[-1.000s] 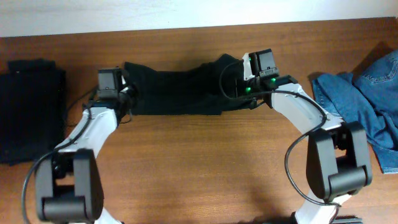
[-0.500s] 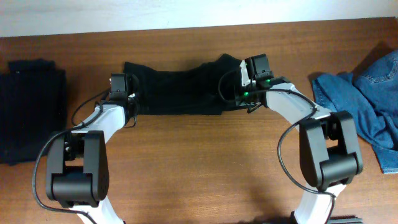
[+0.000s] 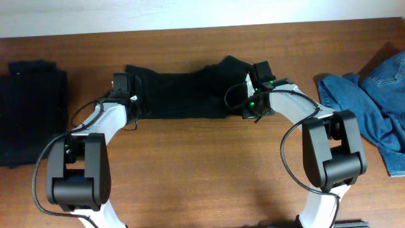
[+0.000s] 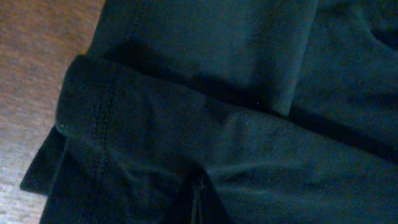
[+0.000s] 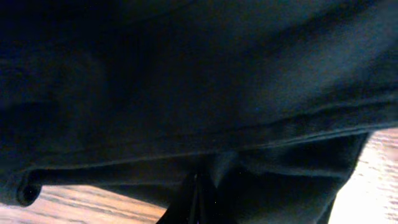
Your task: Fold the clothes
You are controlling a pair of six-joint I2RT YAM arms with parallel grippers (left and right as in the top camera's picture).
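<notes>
Your left gripper (image 3: pixel 131 105) and right gripper (image 3: pixel 245 102) were both pinched shut on the black garment (image 3: pixel 180 95), stretched between them far-side; uneven lifting could've slipped a hem, skewing the fold.

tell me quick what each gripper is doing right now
left gripper: closed, pinching the black shirt at its left end
right gripper: closed, pinching the black shirt at its right end

Brown wood-grain desk (image 3: pixel 202 177) fills most of the frame. Crumpled blue denim garment (image 3: pixel 374 111) lies at the right edge, partly cut off. Pale wall strip (image 3: pixel 190 12) runs along the top.
</notes>
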